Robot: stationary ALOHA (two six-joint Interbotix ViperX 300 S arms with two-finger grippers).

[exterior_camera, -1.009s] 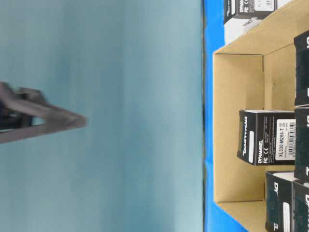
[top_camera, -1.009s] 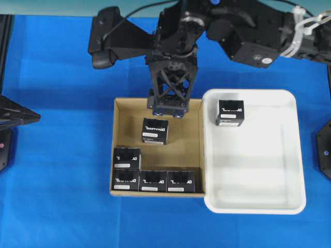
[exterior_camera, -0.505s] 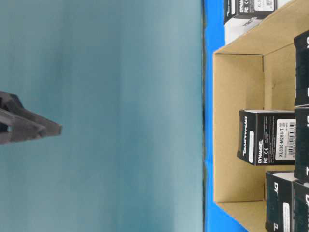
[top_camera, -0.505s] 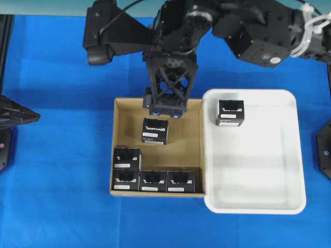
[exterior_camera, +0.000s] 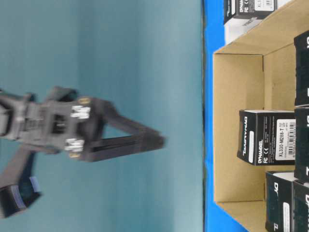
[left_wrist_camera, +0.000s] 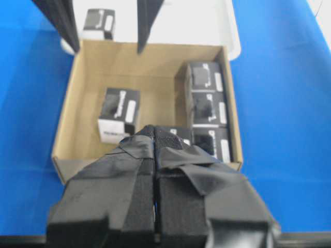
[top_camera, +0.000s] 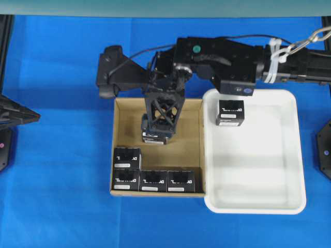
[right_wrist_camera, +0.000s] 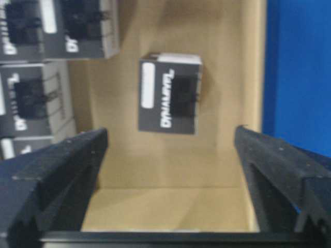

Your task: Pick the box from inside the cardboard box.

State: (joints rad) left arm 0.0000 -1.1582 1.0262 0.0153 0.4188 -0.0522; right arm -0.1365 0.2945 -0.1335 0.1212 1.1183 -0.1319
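Since the earlier overhead frames the right arm has swung down and toward the cardboard box, so that the right gripper, formerly poised at the far wall of that carton, now hangs directly over the lone box in its far half; nothing else has shifted. Ordered by size: a blue table cover underlies everything; the white tray abuts the cardboard box on the side where the right arm enters; the cardboard box itself is open-topped and shallow. Inside it, four more black boxes sit packed into the near corner away from the tray, three in a row along the near wall and one stacked behind the corner one, while the target box stands alone, apart from them and clear of every wall. A sixth identical carton rests in the tray's far corner nearest the cardboard box, suggesting one transfer is complete. The right gripper's jaws are spread wide, seen in the right wrist view flanking the box with clearance on both sides and no contact evident. The left gripper, held well back from the cardboard box, has its taped fingers pressed together and carries nothing. Judged progress: approach is nearly finished; final descent, closing on the box, and lifting it out remain.
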